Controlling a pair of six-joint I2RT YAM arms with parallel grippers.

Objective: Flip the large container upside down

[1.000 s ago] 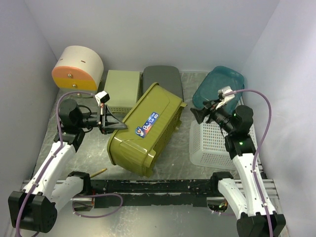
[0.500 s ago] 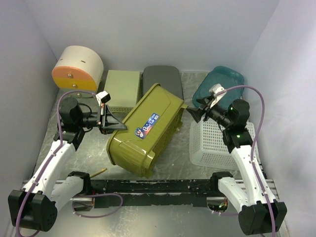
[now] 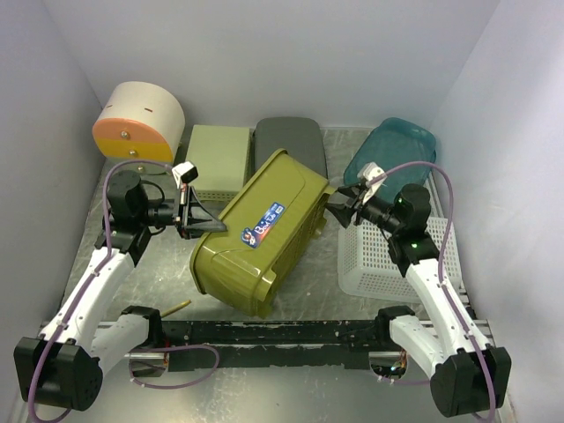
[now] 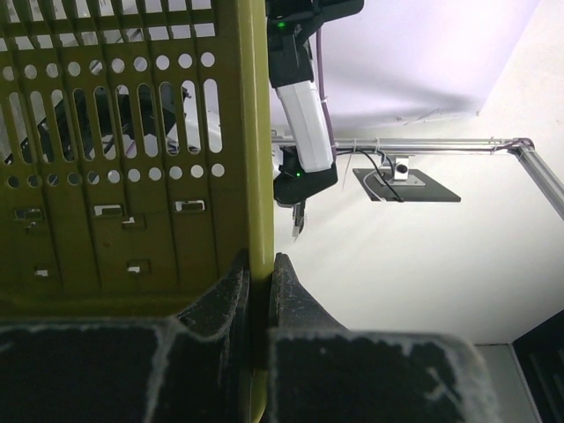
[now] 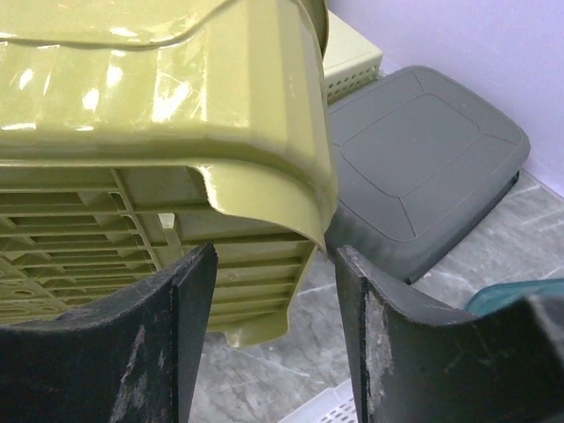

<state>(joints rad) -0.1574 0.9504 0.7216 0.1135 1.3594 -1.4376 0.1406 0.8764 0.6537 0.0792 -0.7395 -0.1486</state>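
The large container [image 3: 264, 233], an olive-green slotted bin with a blue label, lies tilted on its side in the middle of the table. My left gripper [image 3: 210, 226] is shut on its left wall; the left wrist view shows the thin green wall [image 4: 132, 132] pinched between both fingers of that gripper [image 4: 262, 273]. My right gripper [image 3: 337, 210] is open at the bin's far right base corner. In the right wrist view that curved base corner [image 5: 264, 176] hangs just above the gap of the gripper [image 5: 275, 256], with neither finger touching it.
A cream and orange drum [image 3: 138, 123] stands at the back left. Behind the bin sit a pale green box [image 3: 218, 159] and a grey lid [image 3: 291, 145]. A teal tub [image 3: 392, 150] and a white basket [image 3: 388, 260] are under the right arm. A small wooden stick [image 3: 176, 307] lies near the front rail.
My right gripper has moved left from over the white basket to the bin's right base corner, its jaws narrowing. The left gripper and the bin have stayed put.
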